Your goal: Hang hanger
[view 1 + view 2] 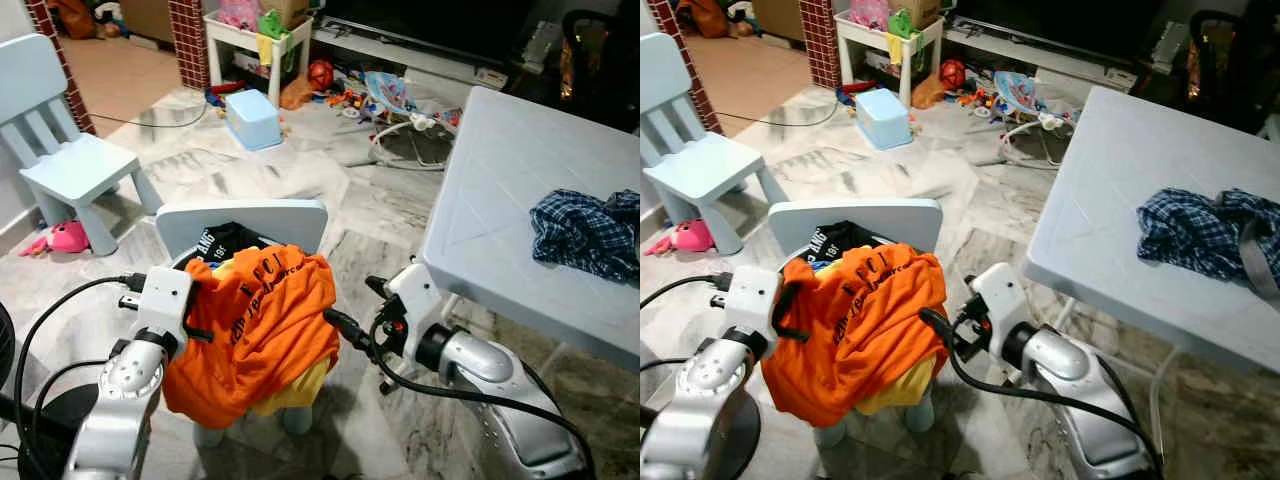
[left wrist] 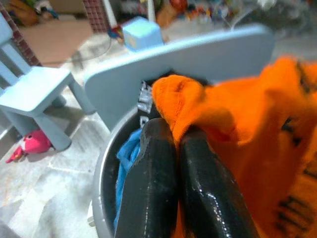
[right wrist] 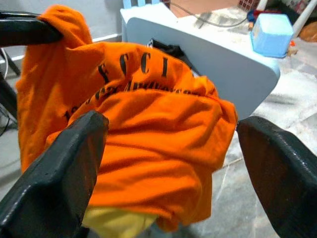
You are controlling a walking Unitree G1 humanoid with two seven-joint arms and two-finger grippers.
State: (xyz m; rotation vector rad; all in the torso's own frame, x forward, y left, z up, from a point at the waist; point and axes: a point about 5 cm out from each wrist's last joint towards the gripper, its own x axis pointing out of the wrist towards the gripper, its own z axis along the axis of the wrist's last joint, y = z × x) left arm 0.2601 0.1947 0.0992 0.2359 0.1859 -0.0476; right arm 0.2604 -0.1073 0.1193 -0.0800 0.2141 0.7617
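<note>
Small pale-blue plastic chair (image 1: 243, 226) largely covered by draped orange printed T-shirt (image 1: 262, 330), black garment (image 1: 215, 243) half hidden in grey basin (image 2: 106, 173), toy clutter (image 1: 350, 90) too small to identify

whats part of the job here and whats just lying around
In the job:
- orange shirt
- left gripper, shut on the shirt
- right gripper, open beside it

Lying about:
- checked cloth on table
- pink toy
- blue box

Silver arms, white wrist housings, black cables, glossy black fingers (image 2: 208, 183).
</note>
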